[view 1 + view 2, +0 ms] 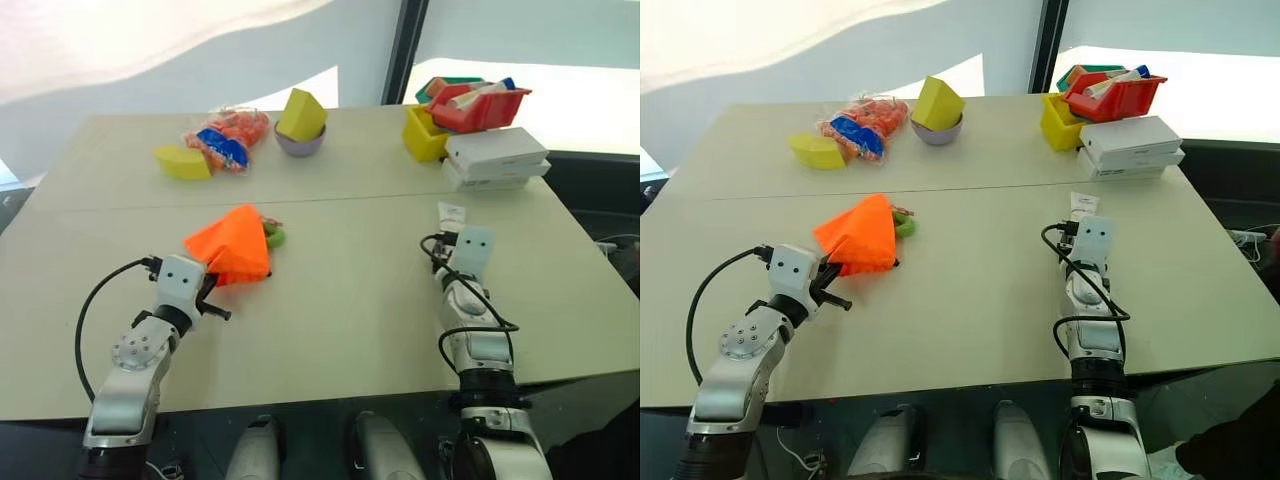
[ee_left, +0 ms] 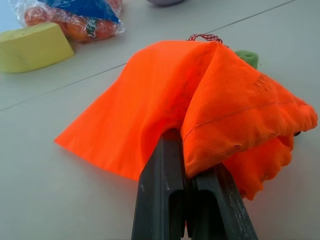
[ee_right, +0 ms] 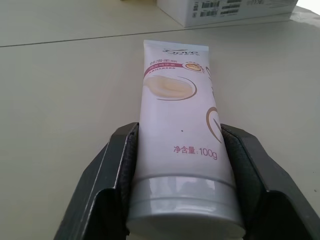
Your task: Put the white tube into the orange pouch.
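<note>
Your left gripper (image 2: 192, 200) pinches edge of orange pouch (image 1: 232, 245); fabric bunched, mouth not visibly spread. White tube (image 3: 180, 145) lies flat on surface (image 1: 340, 320), well apart from pouch, cap end toward your right gripper (image 3: 182, 200), whose fingers (image 3: 112, 175) flank it at both sides; firm clamp or mere touch, cannot tell. Risks: slick tube squirts out if squeezed near cap; lift before grip is firm drops it. Collapsed pouch mouth may block insertion. Watch cord, green ball (image 1: 274, 237).
</note>
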